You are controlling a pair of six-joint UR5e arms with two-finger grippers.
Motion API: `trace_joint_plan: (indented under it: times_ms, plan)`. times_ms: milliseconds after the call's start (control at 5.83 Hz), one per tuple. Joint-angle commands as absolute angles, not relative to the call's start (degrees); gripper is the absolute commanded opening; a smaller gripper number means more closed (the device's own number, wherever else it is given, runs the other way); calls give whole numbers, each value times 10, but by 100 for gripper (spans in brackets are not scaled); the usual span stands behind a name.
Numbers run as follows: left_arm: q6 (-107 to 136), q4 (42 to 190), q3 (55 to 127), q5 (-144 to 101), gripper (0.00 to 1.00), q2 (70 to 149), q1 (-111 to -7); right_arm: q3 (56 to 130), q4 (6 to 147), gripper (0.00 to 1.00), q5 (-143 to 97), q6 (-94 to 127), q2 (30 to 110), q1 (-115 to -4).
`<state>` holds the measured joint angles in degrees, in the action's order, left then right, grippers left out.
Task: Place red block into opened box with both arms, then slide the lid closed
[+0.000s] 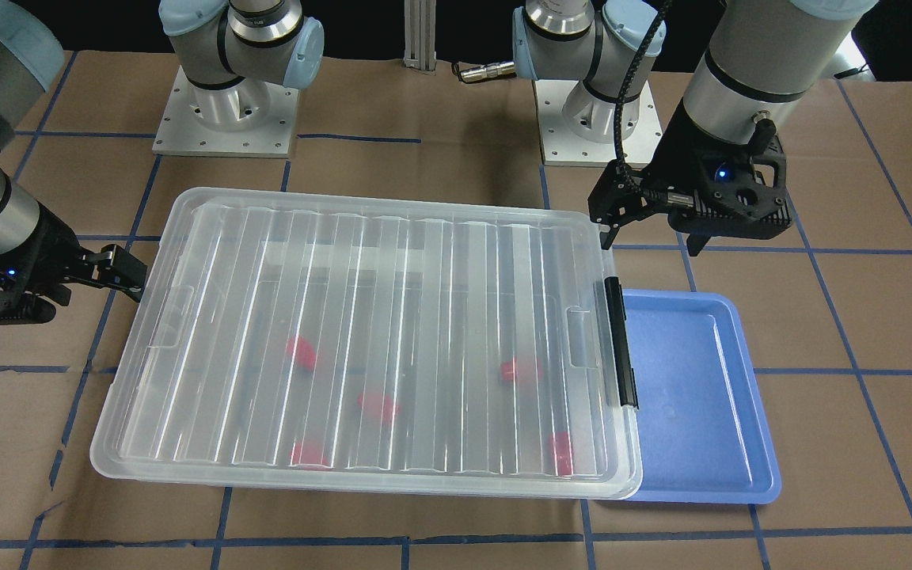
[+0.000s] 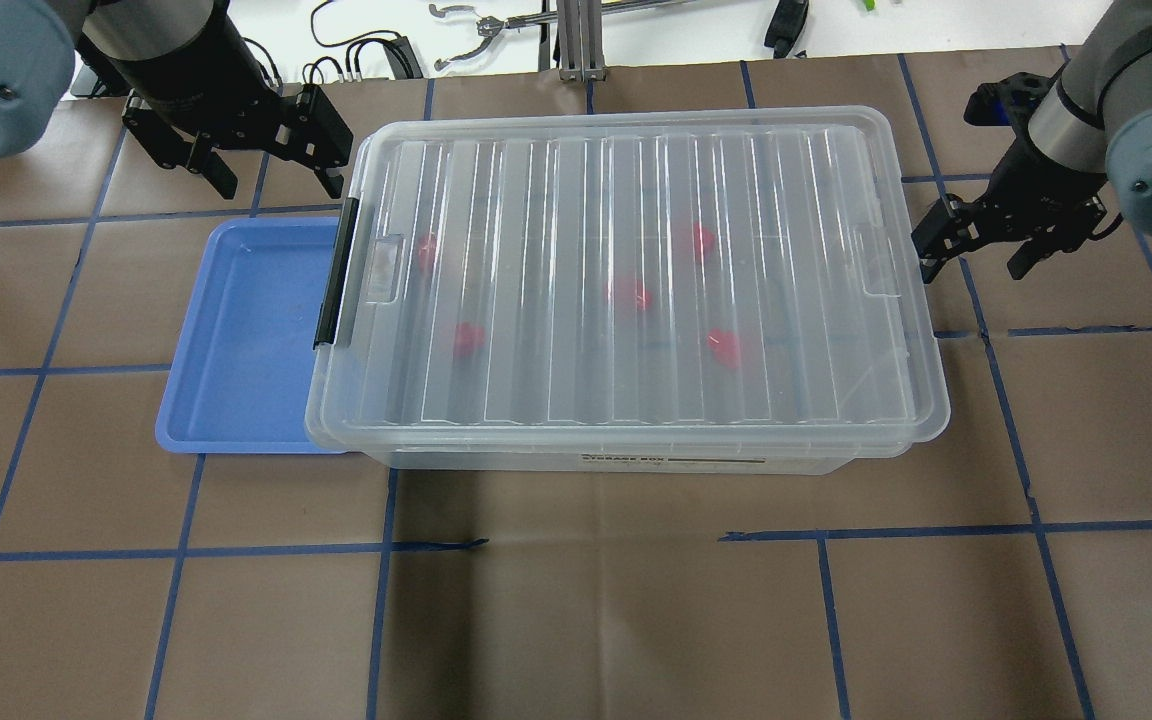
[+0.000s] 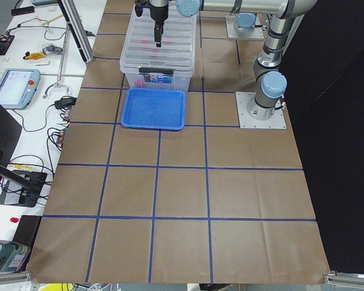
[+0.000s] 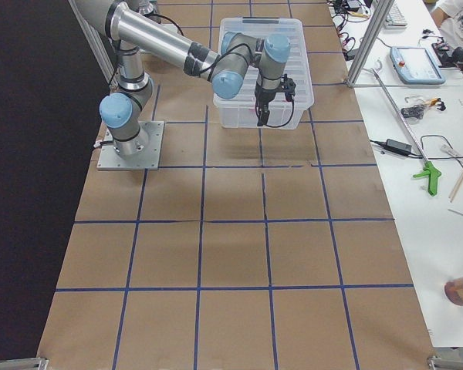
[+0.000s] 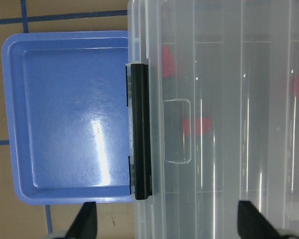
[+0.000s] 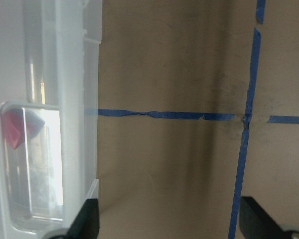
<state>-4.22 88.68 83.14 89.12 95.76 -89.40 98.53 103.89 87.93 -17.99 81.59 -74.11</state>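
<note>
The ribbed translucent lid (image 2: 626, 270) lies over the whole clear box (image 2: 636, 462). Several red blocks show blurred through it, one red block (image 2: 631, 293) near the middle. A black clip bar (image 2: 336, 275) runs along the box's short end on my left. My left gripper (image 2: 281, 185) hangs open just beyond that end's far corner, holding nothing. In the left wrist view its fingertips (image 5: 87, 221) stand either side of the clip bar (image 5: 141, 129). At the opposite short end my right gripper (image 2: 974, 262) is open and empty, apart from the lid's edge (image 6: 79, 99).
A blue tray (image 2: 246, 330) lies flat beside the clip end, partly tucked under the box's overhang. Both arm base plates (image 1: 226, 119) sit behind the box. A bench with cables and a tablet (image 3: 15, 85) borders the far table edge.
</note>
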Motion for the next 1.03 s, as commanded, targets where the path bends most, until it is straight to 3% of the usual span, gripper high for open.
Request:
trace_joint_plan:
  times_ms: [0,515,858]
  plan:
    - [-42,887,831,890,98,958,-895,912,1011,100,888,-167,831,-776]
    - [-42,887,831,890,98,957,-895,771,862,100,882,68,824,-926]
    - [-42,887,831,890,98,958,-894,776,832,100,889,72,823,-935]
